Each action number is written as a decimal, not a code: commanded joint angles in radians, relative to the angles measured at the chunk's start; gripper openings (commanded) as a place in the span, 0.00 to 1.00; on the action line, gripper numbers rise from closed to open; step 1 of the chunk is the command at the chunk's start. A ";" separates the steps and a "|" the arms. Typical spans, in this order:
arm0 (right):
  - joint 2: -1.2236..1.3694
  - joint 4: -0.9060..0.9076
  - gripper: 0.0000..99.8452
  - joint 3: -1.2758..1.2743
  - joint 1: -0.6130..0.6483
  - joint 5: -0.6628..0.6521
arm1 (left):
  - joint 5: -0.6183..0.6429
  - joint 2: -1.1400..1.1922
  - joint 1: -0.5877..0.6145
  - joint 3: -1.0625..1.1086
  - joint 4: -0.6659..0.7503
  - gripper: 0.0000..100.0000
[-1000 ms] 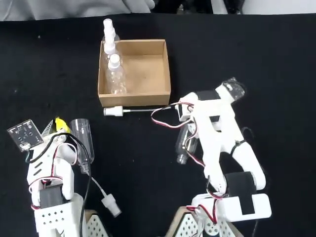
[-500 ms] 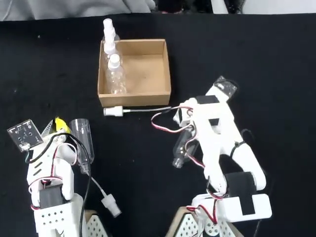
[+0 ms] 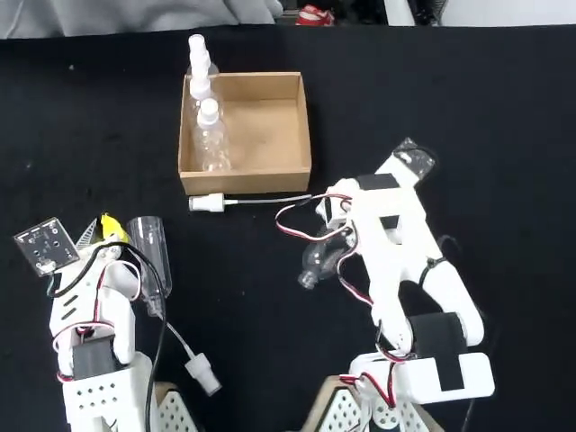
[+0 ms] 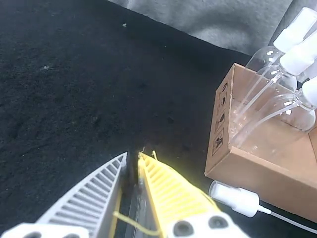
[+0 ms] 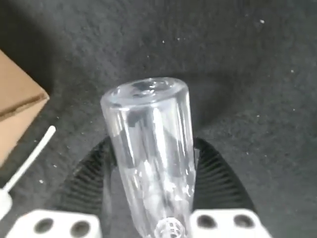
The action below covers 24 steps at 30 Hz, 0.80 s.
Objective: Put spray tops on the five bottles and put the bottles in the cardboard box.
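Observation:
My right gripper [image 3: 337, 247] is shut on a clear topless bottle [image 3: 320, 256], held tilted just above the mat in front of the cardboard box [image 3: 270, 180]. In the right wrist view the bottle [image 5: 148, 114] sits between the black fingers [image 5: 210, 163], base pointing away. Three bottles with spray tops [image 3: 210, 126] stand along the box's left side. A loose spray top [image 3: 207, 203] with its tube lies in front of the box. My left gripper [image 4: 132, 157] is shut at the near left, beside another topless bottle [image 3: 149, 252]. A second spray top [image 3: 200, 371] lies near the left arm's base.
The black mat covers the whole table. Grey cloth [image 3: 135, 13] lies along the far edge. Red and white wires [image 3: 301, 220] loop off the right arm close to the held bottle. Open mat stretches to the right of the box and at the far left.
The right gripper has turned with its bottle: the bottle's neck end has swung left and toward the box, from nearly upright in the picture to slanted. The left arm has stayed still.

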<state>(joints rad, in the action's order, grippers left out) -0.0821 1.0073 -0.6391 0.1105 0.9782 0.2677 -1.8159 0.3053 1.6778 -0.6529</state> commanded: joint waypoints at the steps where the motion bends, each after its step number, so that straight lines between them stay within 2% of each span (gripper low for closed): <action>1: 0.007 -0.037 0.06 0.025 -0.028 0.083 | 0.002 -0.009 0.008 0.022 0.014 0.03; 10: 0.007 -0.129 0.07 0.024 -0.132 0.195 | 0.002 -0.009 0.008 0.022 0.014 0.03; 18: 0.008 -0.130 0.07 0.024 -0.170 0.209 | 0.002 -0.009 0.008 0.022 0.014 0.03; 20: 0.008 -0.130 0.11 0.024 -0.167 0.209 | 0.002 -0.009 0.008 0.022 0.014 0.03; 24: 0.008 -0.135 0.25 0.027 -0.164 0.201 | 0.002 -0.009 0.008 0.022 0.014 0.03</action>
<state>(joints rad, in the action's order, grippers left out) -0.0821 0.8907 -0.6391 -0.0414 1.1776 0.2677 -1.8159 0.3053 1.6778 -0.6529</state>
